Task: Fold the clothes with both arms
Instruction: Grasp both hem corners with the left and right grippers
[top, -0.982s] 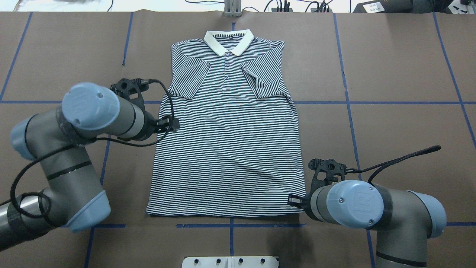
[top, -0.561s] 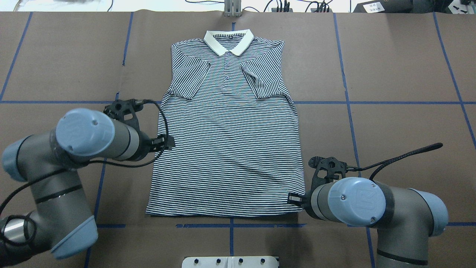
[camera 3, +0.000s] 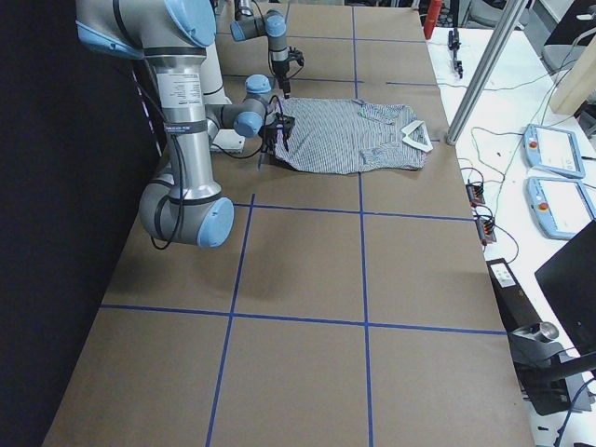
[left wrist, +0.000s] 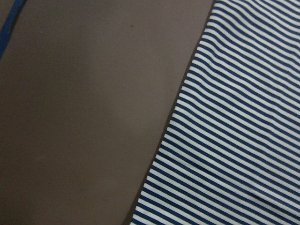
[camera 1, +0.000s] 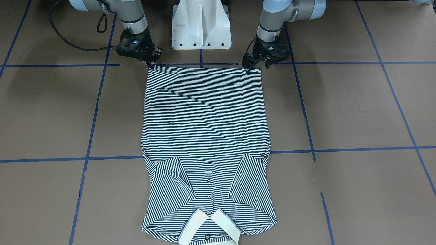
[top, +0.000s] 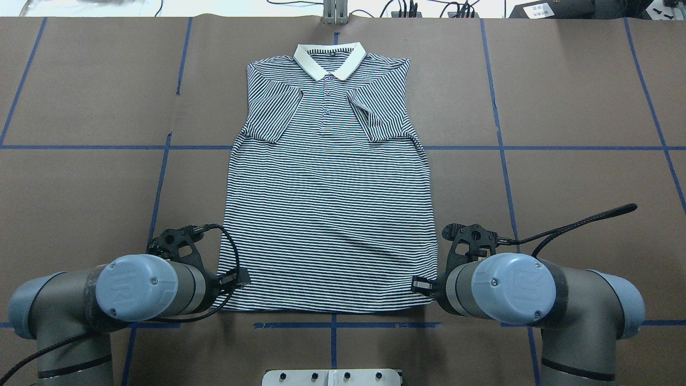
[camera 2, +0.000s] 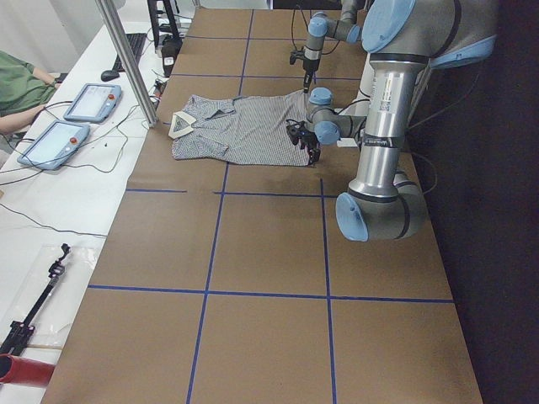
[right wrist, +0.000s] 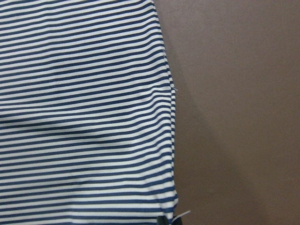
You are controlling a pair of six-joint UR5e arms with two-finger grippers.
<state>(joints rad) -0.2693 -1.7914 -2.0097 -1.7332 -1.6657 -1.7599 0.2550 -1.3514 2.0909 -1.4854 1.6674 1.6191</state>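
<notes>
The striped polo shirt (top: 327, 214) lies flat on the brown table, sleeves folded in over the chest and cream collar (top: 329, 59) at the far side. My left gripper (top: 242, 277) is low at the near-left hem corner. In the front-facing view its fingers (camera 1: 258, 67) stand open astride that corner. My right gripper (top: 420, 285) is at the near-right hem corner, its tips (camera 1: 150, 65) drawn to a point and shut on the cloth. The left wrist view shows the shirt's edge (left wrist: 234, 140) and bare table. The right wrist view shows the hem corner (right wrist: 164, 197).
The white pedestal base (camera 1: 201, 27) stands just behind the hem, between the arms. Blue tape lines (top: 504, 147) grid the table. A side bench holds two tablets (camera 2: 84, 101) beside a metal post (camera 2: 126, 59), and a person's arm (camera 2: 17, 84) rests at its end.
My left arm has swept back along the shirt's left edge, from beside the sleeve to the near hem corner. The right gripper has stayed at its corner, shifting only slightly.
</notes>
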